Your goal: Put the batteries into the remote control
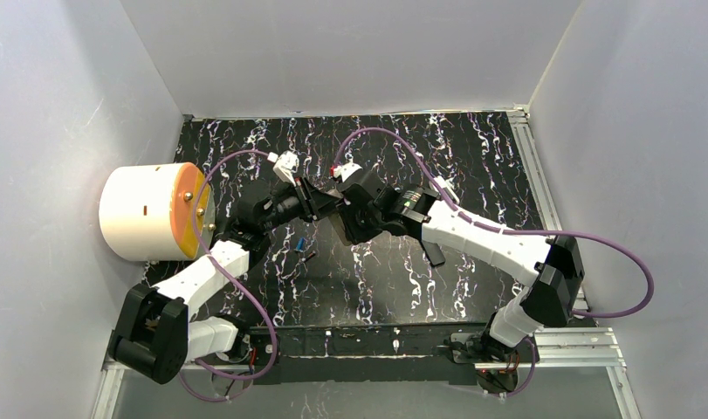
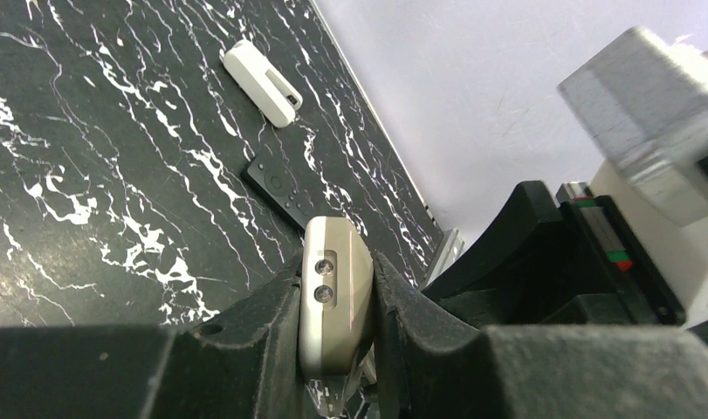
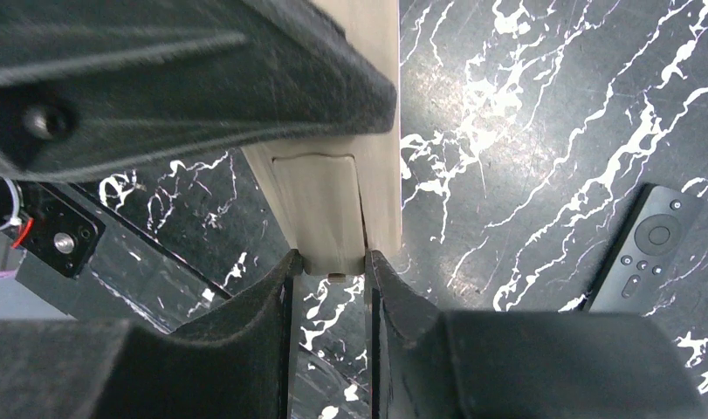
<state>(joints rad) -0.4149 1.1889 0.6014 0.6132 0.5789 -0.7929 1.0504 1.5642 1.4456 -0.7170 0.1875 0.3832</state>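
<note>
A beige remote control (image 2: 335,292) hangs above the table between both grippers. My left gripper (image 2: 337,288) is shut on its sides, with the end carrying two small lenses facing the camera. My right gripper (image 3: 331,262) is shut on the opposite end, its fingertips (image 3: 289,266) pinching the battery cover panel (image 3: 319,205). From above, the left gripper (image 1: 311,202) and right gripper (image 1: 337,206) meet at mid-table. A blue battery (image 1: 302,244) and a dark battery (image 1: 309,257) lie loose on the black marbled table (image 1: 376,279) just below them.
A black remote (image 3: 647,249) lies flat on the table, also seen as the black remote (image 2: 280,188) with a white remote (image 2: 263,72) beyond it. A big white drum with an orange face (image 1: 149,212) stands at the left edge. White walls enclose the table.
</note>
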